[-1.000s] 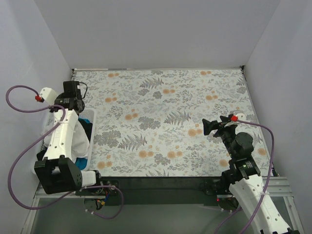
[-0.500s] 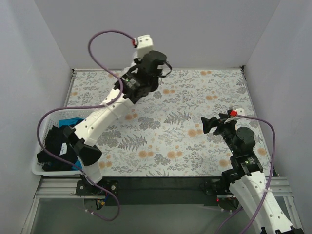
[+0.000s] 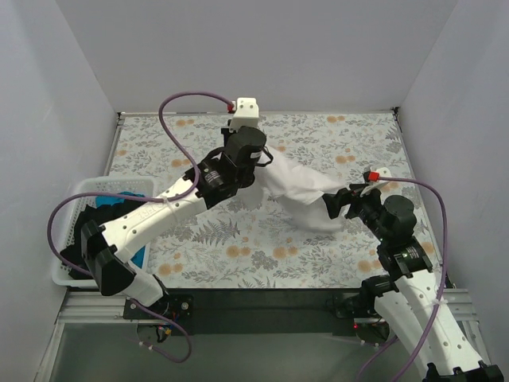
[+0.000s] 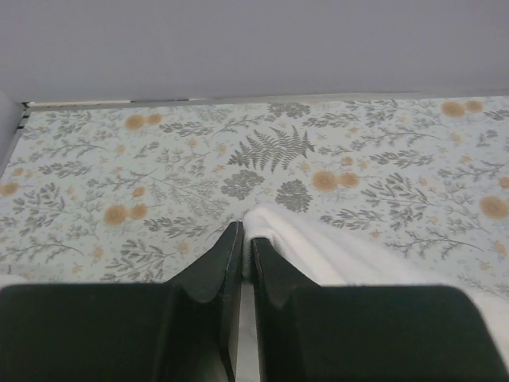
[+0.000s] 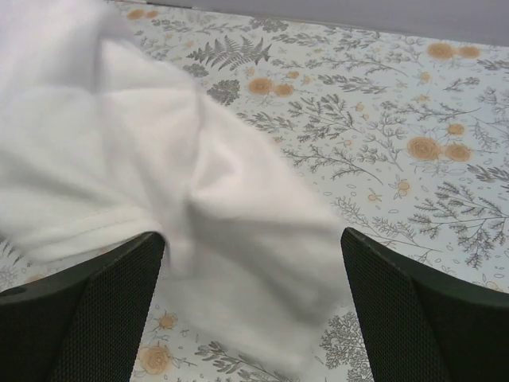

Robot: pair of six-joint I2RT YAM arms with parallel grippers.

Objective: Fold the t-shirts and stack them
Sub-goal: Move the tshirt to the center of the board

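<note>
You're basically at the very start here, nothing is folded and there's no stack anywhere on the bench, so pretty much the whole job is left. What you've got is the white t-shirt (image 3: 306, 195) out over the floral tablecloth (image 3: 199, 239), strung from the left end effector (image 4: 242, 239) down toward the right end effector (image 5: 252, 237). The left one has its fingers pressed together and is pinching an edge of the shirt; in the left wrist view you can see the white cloth bunched right at the fingertips. The right one is spread wide open with the shirt's lower end draped in the gap between its fingers, and I'd say it isn't gripping anything yet. The rest of the laundry sits in the white slotted basket (image 3: 111, 183) at the left edge of the bench: a black t-shirt (image 3: 79, 227) and a bit of blue t-shirt (image 3: 138, 256) poke out past the left arm, and I can't tell how many are in there. As for the white one, it's a rumpled mess right now, twisted into a slanted band with deep creases, its far end lifted and the near end hanging loose in the air. No sleeve or collar is readable, so you'll need to get it spread flat before any fold makes sense.
</note>
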